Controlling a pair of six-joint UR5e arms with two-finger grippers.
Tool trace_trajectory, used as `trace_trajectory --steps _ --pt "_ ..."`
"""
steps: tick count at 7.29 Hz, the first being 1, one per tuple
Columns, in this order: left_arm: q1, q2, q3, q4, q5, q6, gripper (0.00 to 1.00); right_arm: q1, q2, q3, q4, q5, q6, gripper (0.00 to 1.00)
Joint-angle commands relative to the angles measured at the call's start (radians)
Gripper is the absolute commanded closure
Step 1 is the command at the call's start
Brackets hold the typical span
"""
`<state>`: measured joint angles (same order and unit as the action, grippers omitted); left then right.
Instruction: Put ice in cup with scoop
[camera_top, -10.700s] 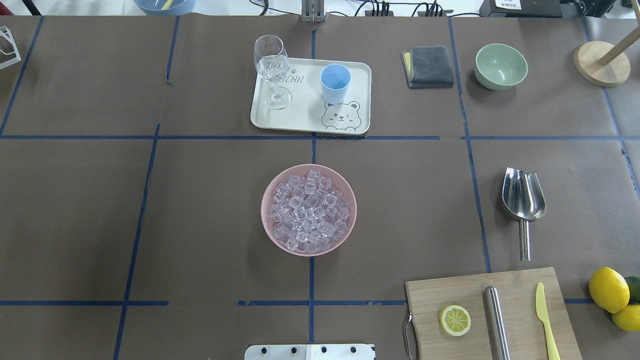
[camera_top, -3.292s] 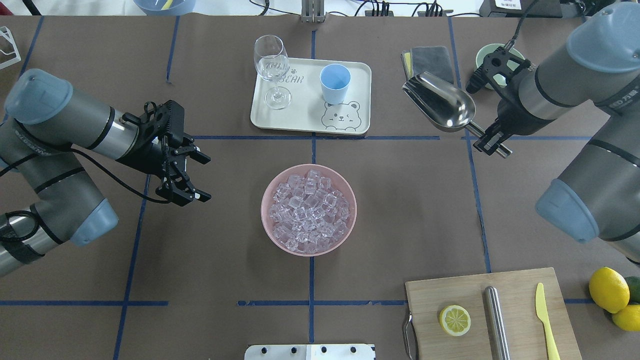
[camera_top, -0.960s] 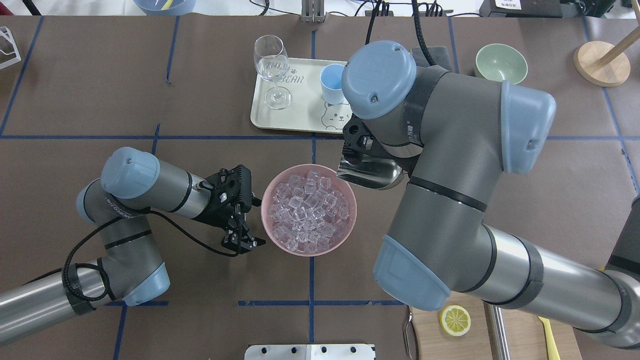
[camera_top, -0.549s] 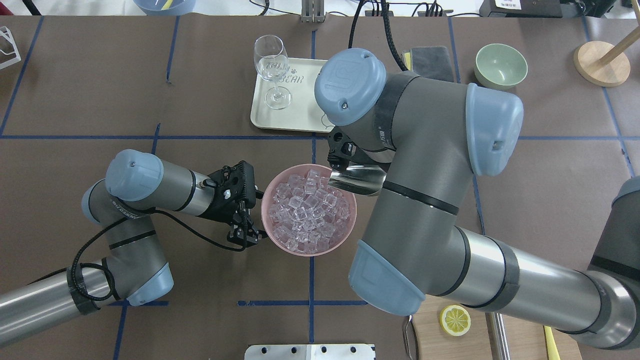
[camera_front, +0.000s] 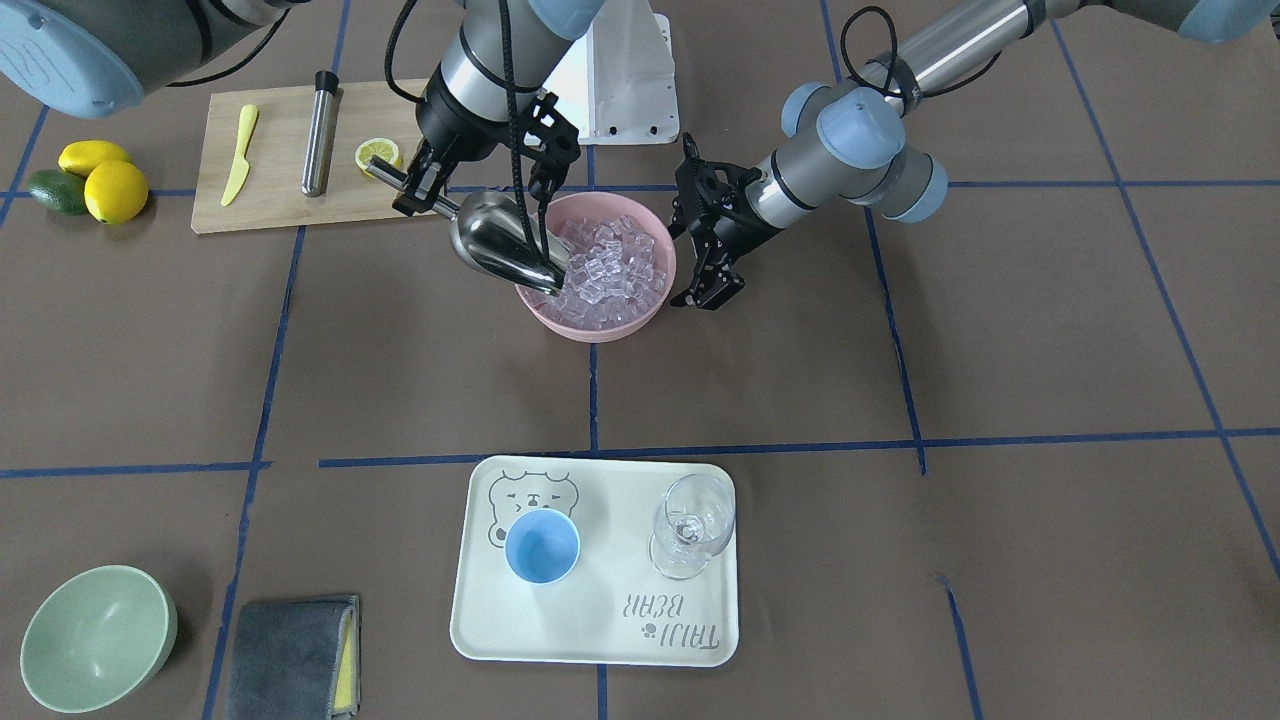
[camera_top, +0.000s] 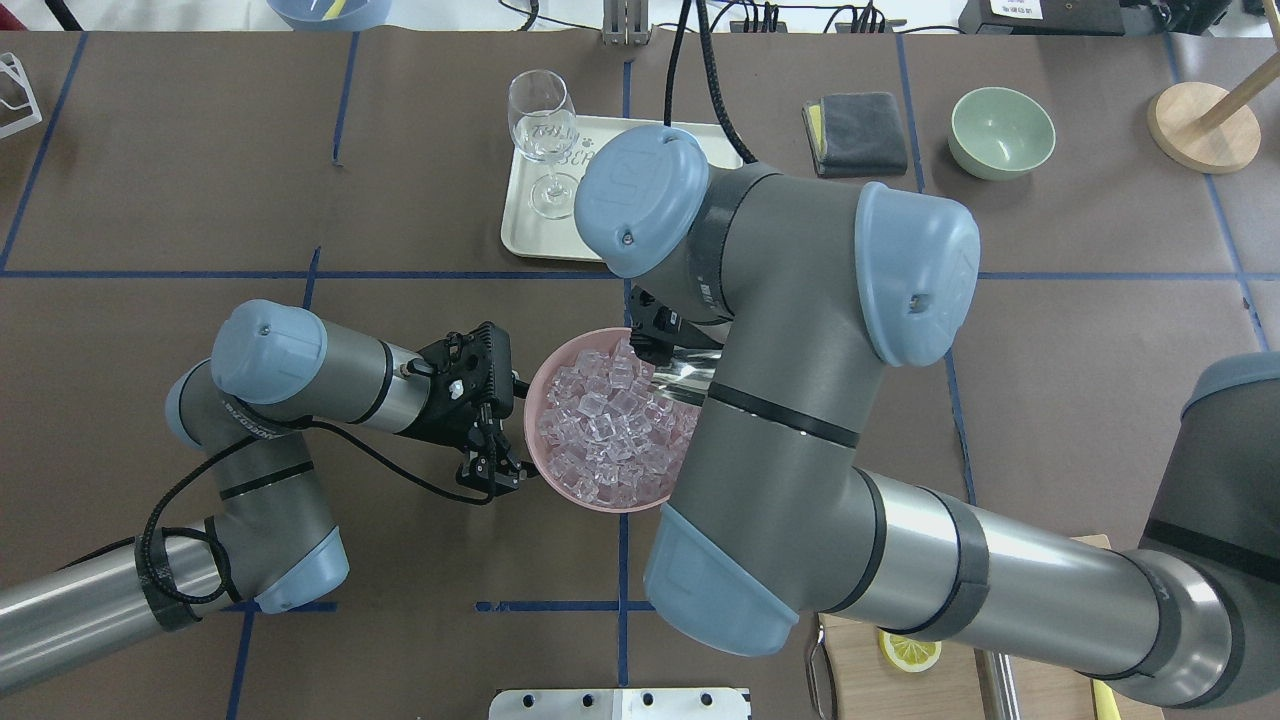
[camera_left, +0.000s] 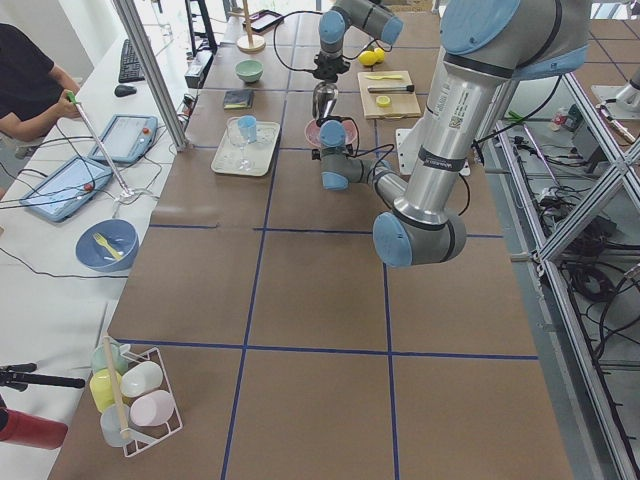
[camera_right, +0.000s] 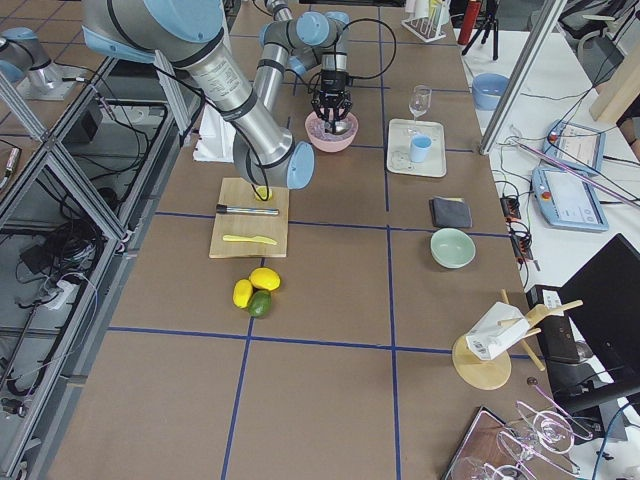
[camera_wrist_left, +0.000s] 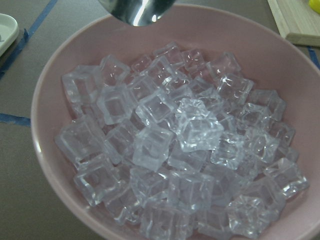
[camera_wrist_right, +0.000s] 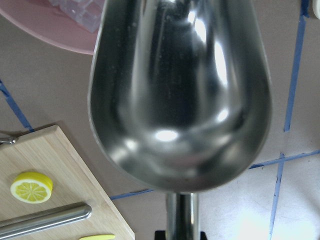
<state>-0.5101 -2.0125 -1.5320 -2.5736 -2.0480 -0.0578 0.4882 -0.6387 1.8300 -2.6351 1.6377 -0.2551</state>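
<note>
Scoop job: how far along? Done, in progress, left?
Done: the scoop is off the table, its handle clamped in the right gripper. In hand: its mouth is at the pink bowl rim, by the ice; the trough looks empty in the right wrist view. The left gripper sits open beside the pink bowl. Left: load ice, carry it to the cup, empty on the tray, and tip.

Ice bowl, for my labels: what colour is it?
Pink bowl, clearest in the left wrist view.
</note>
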Motion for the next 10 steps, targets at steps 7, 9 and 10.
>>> trace_trajectory --steps 7,9,10 --pt "0.005 0.003 0.004 -0.014 -0.021 -0.002 0.0 -0.046 -0.027 0.003 -0.029 -0.095 -0.016 1.0" --pt "0.005 0.009 0.001 -0.004 -0.118 -0.002 0.0 -0.046 -0.024 0.003 -0.028 -0.096 -0.016 1.0" --pt "0.005 0.012 0.003 -0.008 -0.118 -0.002 0.0 -0.046 -0.022 0.003 -0.028 -0.096 -0.016 1.0"
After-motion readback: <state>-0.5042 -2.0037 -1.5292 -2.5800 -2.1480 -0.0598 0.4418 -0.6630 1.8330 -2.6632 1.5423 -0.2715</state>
